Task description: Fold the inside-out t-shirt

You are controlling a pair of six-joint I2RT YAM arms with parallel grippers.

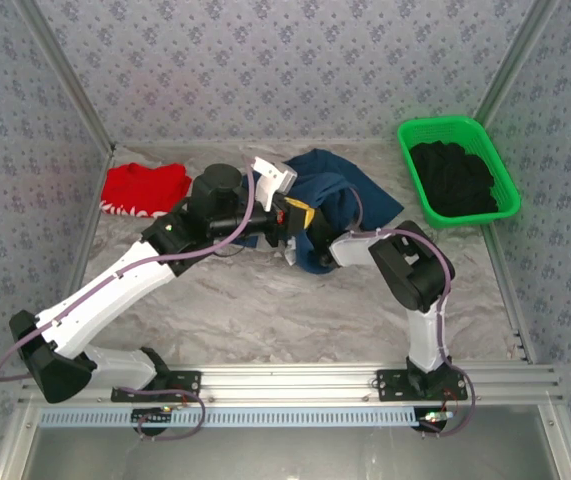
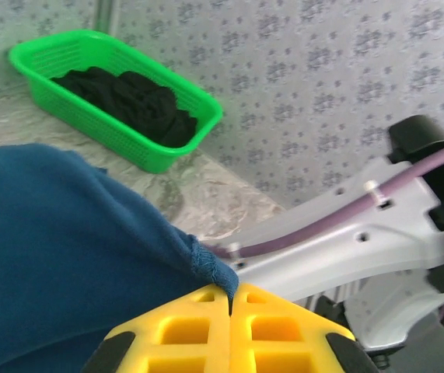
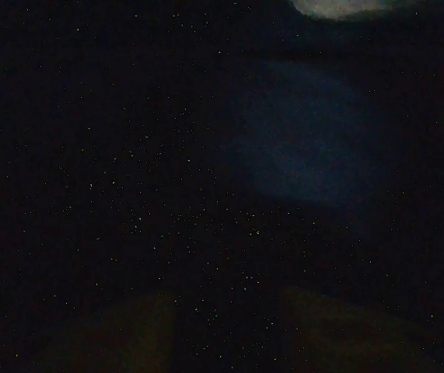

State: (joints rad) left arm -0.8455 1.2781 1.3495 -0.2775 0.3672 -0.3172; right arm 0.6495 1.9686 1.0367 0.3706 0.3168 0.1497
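While left gripper (image 2: 230, 299) pinches only a hem tip of inside-out t-shirt (image 2: 66, 256), slippage looks possible; right gripper under cloth, opening, may snag.

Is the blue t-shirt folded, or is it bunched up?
Bunched up, not folded. The t-shirt lies in a loose heap, and the shut left gripper pinches one edge of it.

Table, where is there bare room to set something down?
Bare table lies at the front middle, between the left arm and right arm, and in a strip right of the right arm, before the green basket. The back is crowded: red garment, navy t-shirt, basket.
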